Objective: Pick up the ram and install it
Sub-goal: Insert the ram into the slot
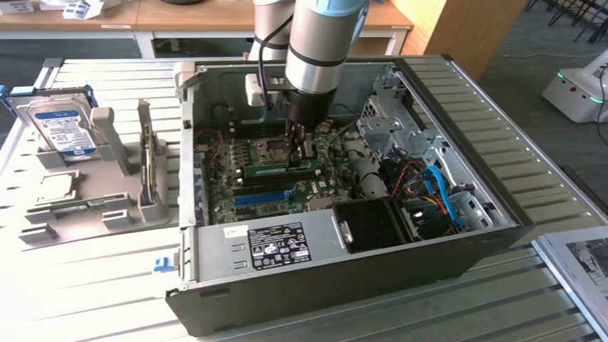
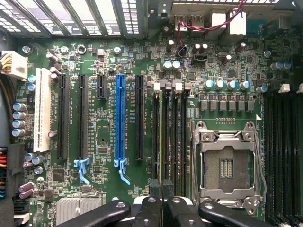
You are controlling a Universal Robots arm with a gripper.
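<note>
Pressed tight together, the pincer (image 2: 161, 189) hangs inside the open computer case (image 1: 380, 285), its two black fingertips (image 2: 155, 187) meeting with no gap showing between them. In the exterior view one ram (image 1: 269, 169), a green stick, stands on edge in the motherboard (image 2: 99, 127) just beside the processor socket. The pincer is over the end of it that lies toward the exterior view's right; whether they touch I cannot tell. In the wrist view the tips sit over a bank of four dark memory slots (image 2: 177, 132), two of them with a white latch at the end away from the fingers. Next to this bank is one empty processor socket (image 2: 226, 165) in its metal frame. A second bank of dark memory slots lies on the socket's other side. Also on the board are one blue expansion slot (image 2: 120, 118), one white slot (image 2: 42, 109), three long black slots and one short black one. Outside the case, toward the exterior view's left, a grey holder (image 1: 95, 214) carries one hard drive (image 1: 62, 128) and one square processor chip (image 1: 57, 187).
</note>
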